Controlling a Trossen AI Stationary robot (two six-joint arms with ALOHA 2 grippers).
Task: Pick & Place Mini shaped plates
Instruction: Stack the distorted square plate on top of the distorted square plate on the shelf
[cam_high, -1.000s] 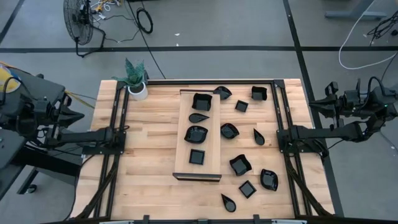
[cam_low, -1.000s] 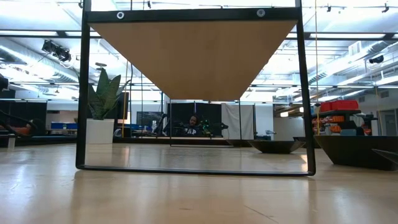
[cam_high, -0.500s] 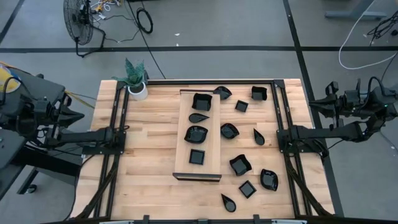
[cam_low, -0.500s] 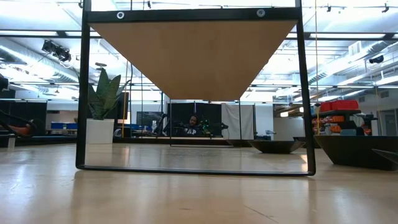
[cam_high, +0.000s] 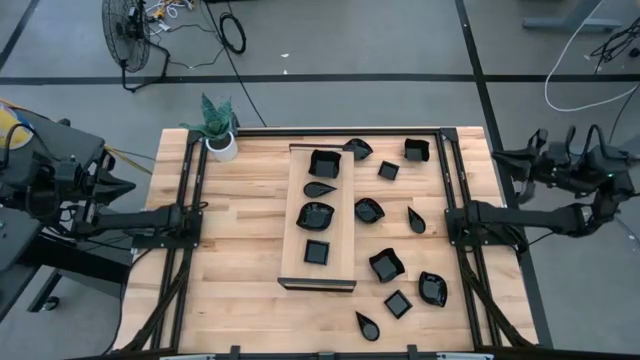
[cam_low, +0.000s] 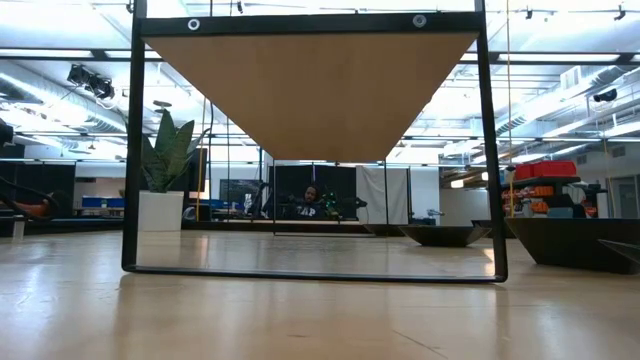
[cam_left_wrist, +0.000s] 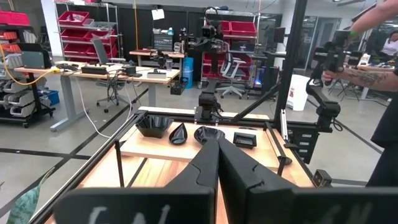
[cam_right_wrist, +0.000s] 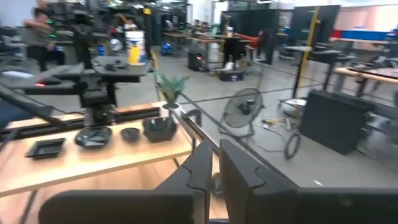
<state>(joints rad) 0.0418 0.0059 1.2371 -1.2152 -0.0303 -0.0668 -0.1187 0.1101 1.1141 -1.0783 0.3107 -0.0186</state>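
Four mini shaped plates, small glossy black dishes, lie in a row on a long pale wooden board (cam_high: 296, 240); one is a square bowl (cam_high: 324, 162), another a flat square (cam_high: 317, 251). Several more lie on the bare table right of the board, such as a bowl (cam_high: 369, 210) and a teardrop (cam_high: 367, 325). My left gripper (cam_left_wrist: 217, 155) hangs shut beyond the table's left edge (cam_high: 125, 187), pointing level across the table. My right gripper (cam_right_wrist: 216, 155) hangs beyond the right edge (cam_high: 500, 157), its fingers almost together, aimed at the far left corner. Both hold nothing.
A small white pot with a green plant (cam_high: 220, 138) stands at the far left corner. Black frame rails (cam_high: 190, 240) run along both sides of the table. A fan (cam_high: 125, 35) and cables lie on the floor beyond. A person's arm (cam_left_wrist: 367, 71) shows past the right side.
My right gripper has swung on the spot toward the table's far edge and now aims at the far left corner. Its fingers keep the same gap. The plates and the board have not moved.
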